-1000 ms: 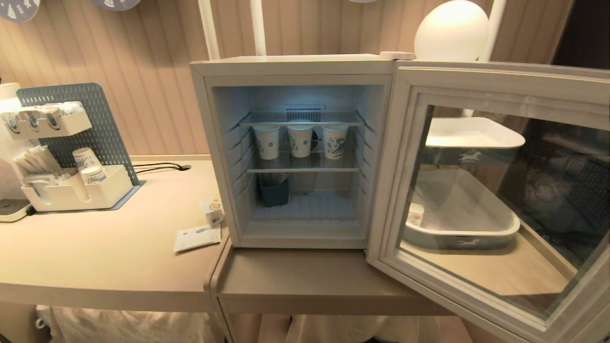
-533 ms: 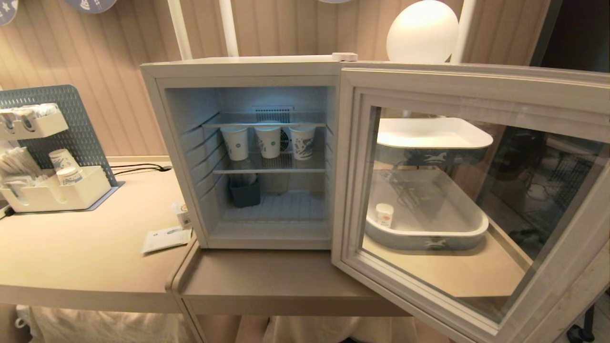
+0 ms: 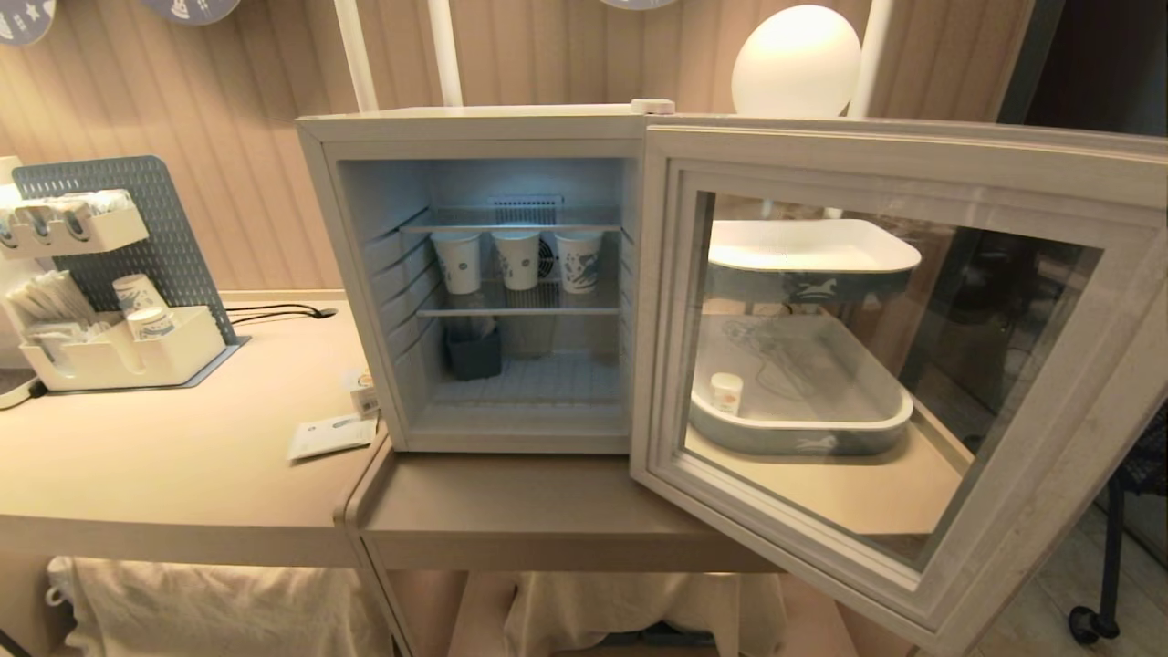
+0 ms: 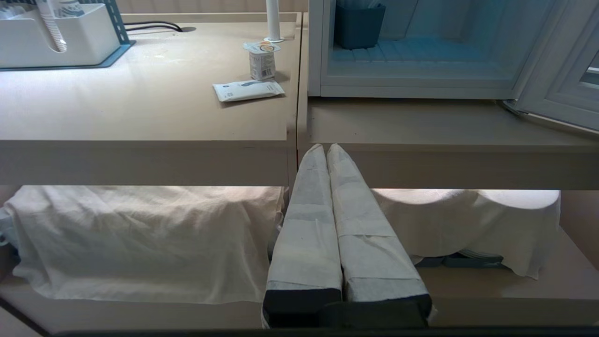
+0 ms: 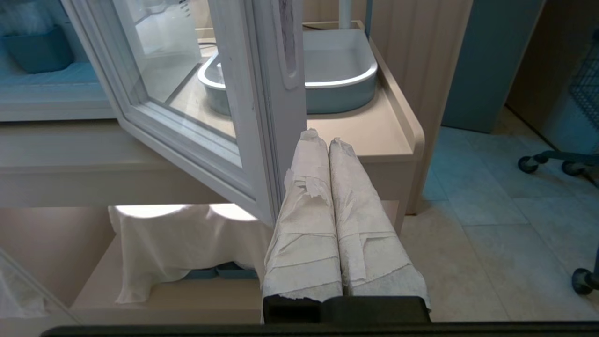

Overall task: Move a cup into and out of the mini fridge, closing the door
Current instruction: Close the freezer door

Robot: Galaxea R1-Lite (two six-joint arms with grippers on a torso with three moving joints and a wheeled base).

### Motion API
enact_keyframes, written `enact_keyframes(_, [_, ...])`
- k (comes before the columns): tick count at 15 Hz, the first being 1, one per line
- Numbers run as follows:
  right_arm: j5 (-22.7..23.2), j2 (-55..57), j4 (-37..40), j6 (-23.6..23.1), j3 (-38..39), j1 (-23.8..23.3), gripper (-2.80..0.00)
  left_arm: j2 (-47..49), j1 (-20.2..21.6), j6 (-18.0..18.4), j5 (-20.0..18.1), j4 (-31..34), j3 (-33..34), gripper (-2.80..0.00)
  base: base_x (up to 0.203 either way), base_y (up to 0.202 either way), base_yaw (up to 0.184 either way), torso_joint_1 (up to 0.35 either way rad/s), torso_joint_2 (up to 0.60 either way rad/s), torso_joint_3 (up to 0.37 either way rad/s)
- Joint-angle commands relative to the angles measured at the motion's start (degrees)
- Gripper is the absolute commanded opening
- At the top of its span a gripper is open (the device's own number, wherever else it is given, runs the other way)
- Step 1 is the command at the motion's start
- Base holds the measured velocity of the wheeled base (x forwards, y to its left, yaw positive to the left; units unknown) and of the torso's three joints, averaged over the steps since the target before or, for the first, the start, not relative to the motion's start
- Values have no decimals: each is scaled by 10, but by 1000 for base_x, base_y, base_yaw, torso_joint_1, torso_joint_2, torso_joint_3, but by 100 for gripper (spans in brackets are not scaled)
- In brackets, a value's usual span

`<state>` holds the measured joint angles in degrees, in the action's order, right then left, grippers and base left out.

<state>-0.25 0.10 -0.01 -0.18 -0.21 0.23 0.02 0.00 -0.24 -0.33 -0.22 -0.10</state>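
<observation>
Here, the cup (image 3: 364, 391) stands on the bench (image 3: 182, 465), half hidden by the fridge (image 3: 474, 128) wall; three paper cups (image 3: 517, 259) occupy its shelf. Door (image 3: 876, 155) open, its edge cut off. Left gripper (image 4: 326, 149) and right gripper (image 5: 323, 138): jaws together, empty.

Mini fridge (image 3: 474, 274) on counter (image 3: 182, 465), door (image 3: 876, 365) swung open to its right. Three paper cups (image 3: 517, 259) on shelf inside fridge, bin (image 3: 474, 352) below them. Cup (image 3: 365, 392) just left of fridge, packet (image 3: 330, 436) before cup. Tray (image 3: 803, 429) behind door.
</observation>
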Motion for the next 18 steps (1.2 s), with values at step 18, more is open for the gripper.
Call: enact_keyframes(18, [287,801,8,235,-592,-340,-280,-1,0,-1,0,-1,1,-280,-5,0,0,0,0,0])
